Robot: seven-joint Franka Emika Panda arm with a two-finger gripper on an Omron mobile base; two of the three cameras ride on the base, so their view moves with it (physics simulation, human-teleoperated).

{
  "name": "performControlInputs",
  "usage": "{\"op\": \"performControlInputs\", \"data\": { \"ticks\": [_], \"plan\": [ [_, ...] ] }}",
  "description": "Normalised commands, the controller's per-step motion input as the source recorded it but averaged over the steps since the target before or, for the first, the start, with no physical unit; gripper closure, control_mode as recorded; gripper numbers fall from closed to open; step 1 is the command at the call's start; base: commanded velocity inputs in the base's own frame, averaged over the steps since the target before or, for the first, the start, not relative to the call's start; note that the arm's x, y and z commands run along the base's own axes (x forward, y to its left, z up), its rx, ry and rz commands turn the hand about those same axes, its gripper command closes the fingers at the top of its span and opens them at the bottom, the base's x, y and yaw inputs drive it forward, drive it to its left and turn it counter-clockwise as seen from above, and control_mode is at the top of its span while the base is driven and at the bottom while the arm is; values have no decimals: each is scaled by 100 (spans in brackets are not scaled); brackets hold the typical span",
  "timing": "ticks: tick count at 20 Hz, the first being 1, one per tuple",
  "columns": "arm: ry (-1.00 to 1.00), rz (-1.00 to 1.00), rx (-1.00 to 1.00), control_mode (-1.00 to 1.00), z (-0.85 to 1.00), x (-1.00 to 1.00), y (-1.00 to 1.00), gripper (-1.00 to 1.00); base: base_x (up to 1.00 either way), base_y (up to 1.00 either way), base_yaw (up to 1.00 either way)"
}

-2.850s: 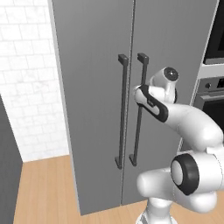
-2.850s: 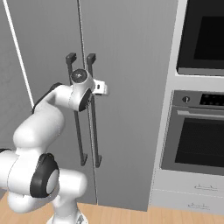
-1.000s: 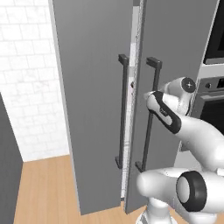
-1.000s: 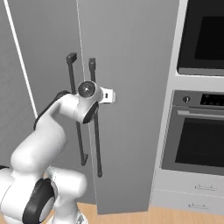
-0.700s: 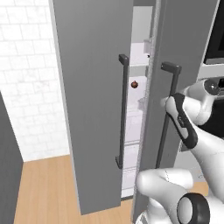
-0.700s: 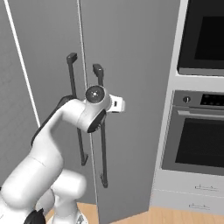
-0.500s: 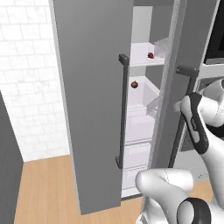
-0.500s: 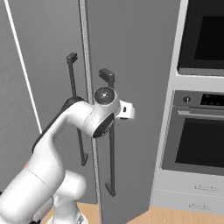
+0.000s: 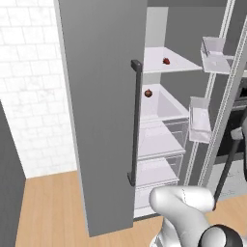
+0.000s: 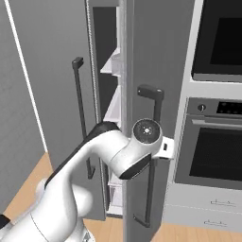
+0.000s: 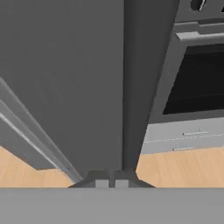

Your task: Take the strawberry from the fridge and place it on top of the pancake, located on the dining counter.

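The fridge (image 9: 101,96) stands with its left door closed and its right door (image 10: 156,71) swung wide open. On an upper white shelf inside lies the strawberry (image 9: 166,61), tiny and bright red. My gripper (image 11: 111,183) is at the open door's dark bar handle (image 11: 131,87); its fingertips (image 11: 101,183) are closed around the bar, gripping it. From the right base camera my wrist (image 10: 146,134) covers the hand at that handle (image 10: 152,189). The pancake and the dining counter are out of view.
A darker round fruit (image 9: 148,93) sits one shelf lower, above clear drawers (image 9: 161,142). Door bins (image 9: 200,118) hang on the open door. A built-in oven (image 10: 217,156) is just right of the fridge. White brick wall (image 9: 29,87) and wood floor (image 9: 48,207) lie left.
The right fridge door has swung from shut to wide open, baring the shelves and both fruits. My hand went right with the handle.
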Motion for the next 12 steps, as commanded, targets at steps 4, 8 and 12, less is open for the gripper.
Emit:
{"op": "performControlInputs", "data": {
  "ticks": [4,8,12],
  "plan": [
    [0,0,-6,-100,21,-57,6,-100,0,0,0],
    [2,-5,-29,-100,49,-61,61,-100,0,0,0],
    [15,-12,-42,-100,23,-12,100,-100,0,0,0]
  ]
}}
